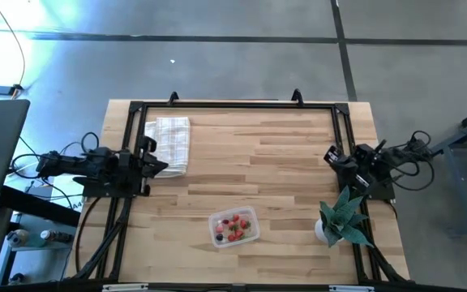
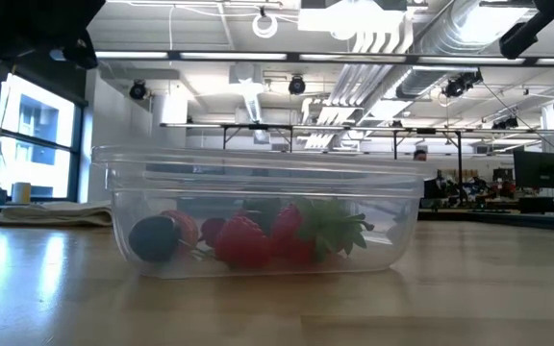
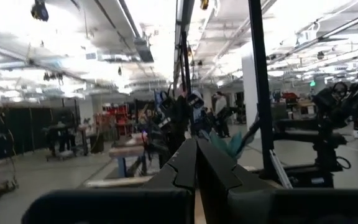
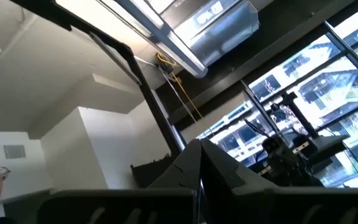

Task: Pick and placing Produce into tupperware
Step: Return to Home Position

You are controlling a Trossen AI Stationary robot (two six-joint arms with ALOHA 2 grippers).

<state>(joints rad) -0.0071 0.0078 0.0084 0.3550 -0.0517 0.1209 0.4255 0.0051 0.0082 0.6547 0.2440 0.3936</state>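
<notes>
The clear tupperware (image 1: 233, 227) stands on the table near its near edge; in the low view the tupperware (image 2: 258, 211) fills the middle. Inside it lie the produce pieces (image 1: 234, 228): red berries with green tops (image 2: 258, 238) and a dark one (image 2: 152, 238), resting on the container's floor. My left gripper (image 1: 162, 167) is at the table's left edge beside the cloth, shut and touching nothing; its joined fingers (image 3: 196, 163) point level across the table. My right gripper (image 1: 331, 156) is at the right edge, shut, with its fingers (image 4: 199, 165) tilted upward.
A white checked folded cloth (image 1: 170, 142) lies at the far left of the table. A teal-green spiky potted plant (image 1: 340, 219) stands at the near right. A black frame (image 1: 233, 105) runs along the table's far and side edges. A person shows in the right wrist view.
</notes>
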